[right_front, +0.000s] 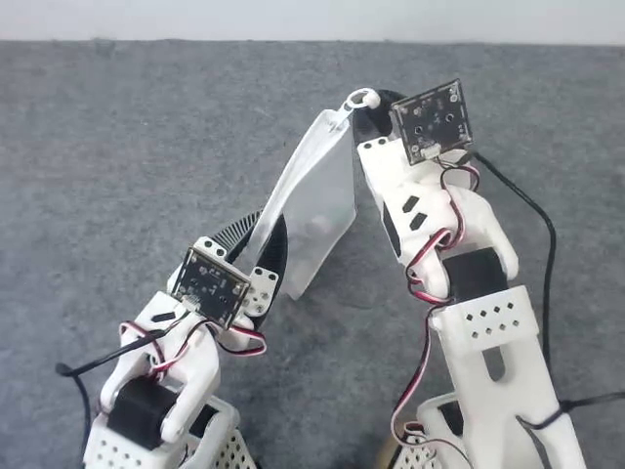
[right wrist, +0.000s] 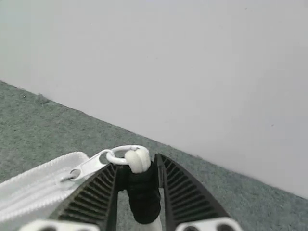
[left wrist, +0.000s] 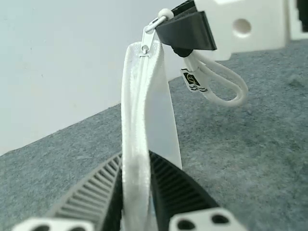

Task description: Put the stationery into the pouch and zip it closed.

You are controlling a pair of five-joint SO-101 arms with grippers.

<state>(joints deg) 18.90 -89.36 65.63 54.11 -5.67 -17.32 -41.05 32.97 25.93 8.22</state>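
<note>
My right gripper [right wrist: 136, 163] is clamped on the zipper pull [right wrist: 139, 185] — its dark cord sits pinched between the ribbed fingers, with the white bead just past their tips. The pull's ring leads to the slider [right wrist: 74, 174], which sits at the end of the pouch [right_front: 317, 195] nearest that gripper. At the pouch's opposite end, my left gripper [left wrist: 136, 163] is closed on the zip edge, the white fabric squeezed between its pads. The pouch is stretched between the two grippers, over the grey mat [right_front: 117, 176]. The zip line along that edge looks drawn together. Through the pouch's translucent side I see a faint pale shape — I cannot tell what it is. A white loop [left wrist: 224, 89] hangs from the lower end of the pull's dark cord.
</note>
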